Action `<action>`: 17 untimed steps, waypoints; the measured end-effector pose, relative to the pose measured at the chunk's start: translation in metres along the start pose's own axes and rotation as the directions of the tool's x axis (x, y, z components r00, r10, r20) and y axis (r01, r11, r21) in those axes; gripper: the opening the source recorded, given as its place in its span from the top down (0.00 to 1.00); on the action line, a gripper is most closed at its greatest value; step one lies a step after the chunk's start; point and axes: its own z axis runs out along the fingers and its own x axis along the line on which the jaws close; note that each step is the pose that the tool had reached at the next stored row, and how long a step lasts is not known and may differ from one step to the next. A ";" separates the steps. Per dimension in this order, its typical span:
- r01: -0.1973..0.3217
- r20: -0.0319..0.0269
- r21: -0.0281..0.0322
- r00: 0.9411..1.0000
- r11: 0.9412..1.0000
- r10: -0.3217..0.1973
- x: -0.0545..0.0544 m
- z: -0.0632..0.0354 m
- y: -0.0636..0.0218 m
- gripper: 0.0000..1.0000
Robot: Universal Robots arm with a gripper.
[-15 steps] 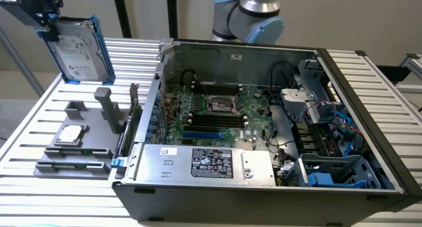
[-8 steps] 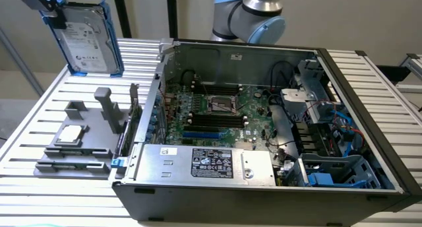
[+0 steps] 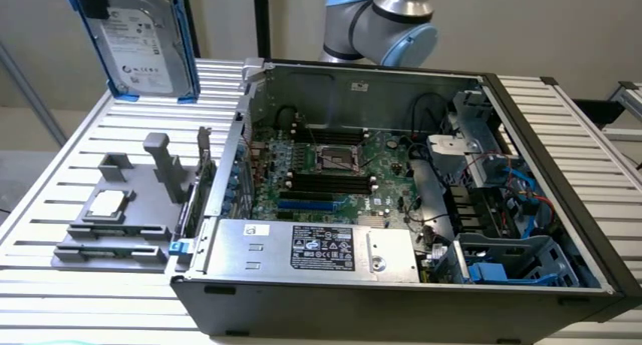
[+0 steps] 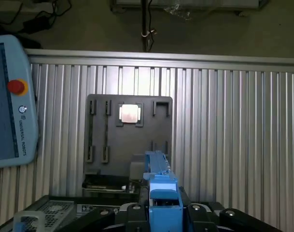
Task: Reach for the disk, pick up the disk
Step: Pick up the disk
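Slatted aluminium table (image 3: 71, 149) with an open PC case (image 3: 401, 304) on it. In the exterior view the disk (image 3: 140, 40) hangs in the air over the table's far edge on the exterior view's left, long axis upright, well above the grey fixture tray (image 3: 110, 243). Wrist view: the gripper (image 4: 163, 212) is clamped on the disk's blue rail, so the drive sits edge-on between the jaws, pointing straight away from the wrist toward the tray and its little square chip (image 4: 129, 114).

An open case (image 3: 401, 309) sits on the slatted table (image 3: 71, 304) — at its nine o'clock in the exterior view, a grey holder (image 3: 108, 245) carries a chip (image 3: 105, 204).
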 end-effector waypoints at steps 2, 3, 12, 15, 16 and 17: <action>0.000 0.000 -0.004 1.000 1.000 0.000 0.003 -0.0077 -0.0068 0.67; 0.000 0.000 -0.005 1.000 1.000 0.000 0.004 -0.0097 -0.0112 0.67; 0.000 0.002 -0.006 1.000 1.000 0.000 0.014 -0.0139 -0.0517 0.67; 0.000 0.003 -0.006 1.000 1.000 0.000 0.018 -0.0146 -0.0652 0.67; 0.000 0.003 -0.006 1.000 1.000 0.000 0.019 -0.0149 -0.0697 0.67; 0.000 0.003 -0.006 1.000 1.000 0.000 0.020 -0.0151 -0.0741 0.67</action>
